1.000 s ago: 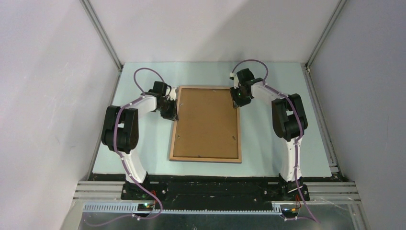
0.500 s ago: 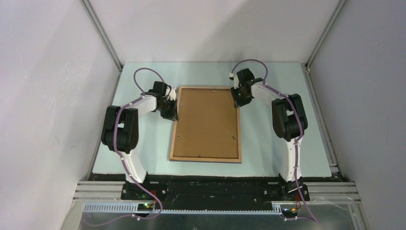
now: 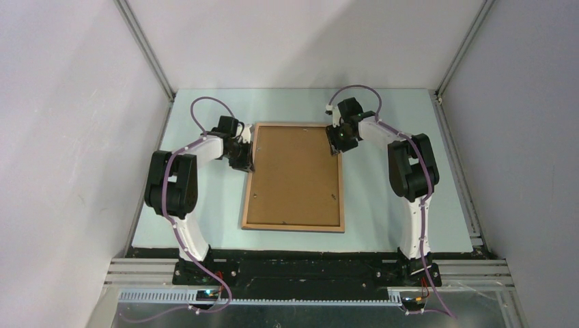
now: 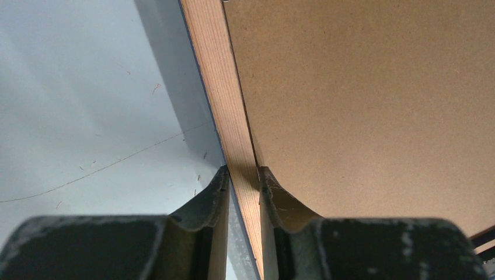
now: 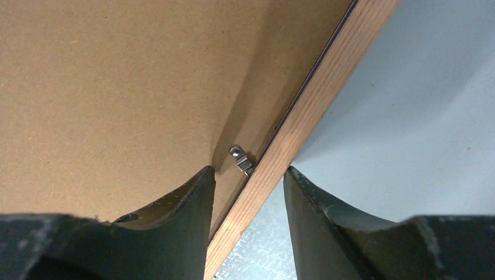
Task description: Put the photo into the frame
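Note:
The frame [image 3: 293, 227] lies flat in the middle of the table with its wood-brown face up, and a brown backing board [image 3: 293, 174] fills it. The photo is hidden. My left gripper [image 3: 247, 162] is at the frame's left rail [image 4: 225, 99], shut on it, one finger outside the rail and one at the board's edge [image 4: 362, 105]. My right gripper [image 3: 336, 145] is near the upper right corner. In the right wrist view it [image 5: 248, 175] straddles the right rail [image 5: 315, 99], open, with a gap only on the board side. A small metal tab [image 5: 240, 158] sits just ahead of its fingers.
The pale blue table [image 3: 205, 205] is walled on the left, back and right by white panels with metal posts [image 3: 147, 51]. A black strip and metal rails [image 3: 307, 266] run along the near edge by the arm bases.
My right gripper has opened wider near the frame's upper right corner. The left arm and the frame have stayed still.

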